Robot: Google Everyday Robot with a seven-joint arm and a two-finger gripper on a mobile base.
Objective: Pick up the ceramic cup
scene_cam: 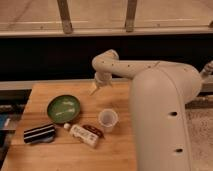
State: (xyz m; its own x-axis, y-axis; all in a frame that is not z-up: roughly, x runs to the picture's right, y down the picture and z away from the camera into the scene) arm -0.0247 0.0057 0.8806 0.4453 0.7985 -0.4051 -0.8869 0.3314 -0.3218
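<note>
The ceramic cup (108,119) is seen at lower centre on the wooden table (45,92), right of the green plate (64,108). The gripper (94,89) is held up-frame, apart from it; it is open. Nothing is judged grasped: approach, grip and lift are left.

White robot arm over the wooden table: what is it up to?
The robot is meant to pick up the ceramic cup. Its gripper hangs over the far part of the wooden table, apart from the cup, which stands upright and untouched nearer the front. A green plate, a white bottle and a black striped object lie nearby.
</note>
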